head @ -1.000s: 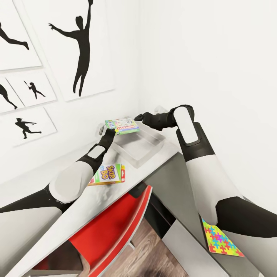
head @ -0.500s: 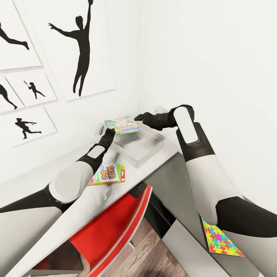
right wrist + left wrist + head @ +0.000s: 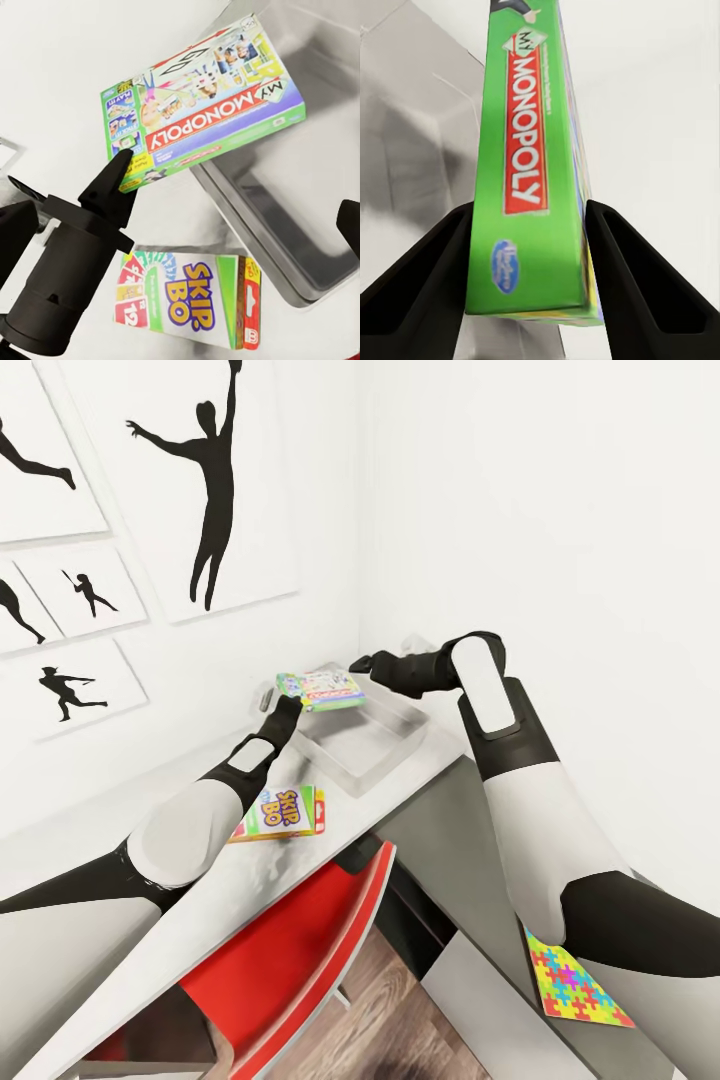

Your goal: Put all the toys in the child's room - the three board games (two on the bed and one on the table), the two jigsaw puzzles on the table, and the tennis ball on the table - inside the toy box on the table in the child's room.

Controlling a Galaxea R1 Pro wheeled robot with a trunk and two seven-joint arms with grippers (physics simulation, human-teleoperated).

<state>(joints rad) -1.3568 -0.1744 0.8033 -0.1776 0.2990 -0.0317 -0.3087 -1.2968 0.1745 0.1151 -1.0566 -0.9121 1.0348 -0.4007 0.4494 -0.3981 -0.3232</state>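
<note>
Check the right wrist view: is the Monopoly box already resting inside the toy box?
No. The Monopoly box hangs above the toy box, held at one end by the left gripper.

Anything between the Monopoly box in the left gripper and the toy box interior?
Nothing visible. The left gripper holds the Monopoly box in the air over the far rim of the toy box, whose interior looks bare. The Skip-Bo box lies on the table beside the bin, out of the path.

flat green-edged Monopoly game box [image 3: 204, 131]: red logo band, multicolour printed top | flat Skip-Bo game box [image 3: 187, 298]: green, yellow, red | thin jigsaw puzzle sheet [image 3: 574, 981]: yellow, pink, blue, green pieces | shallow plastic toy box [image 3: 398, 735]: pale grey
</note>
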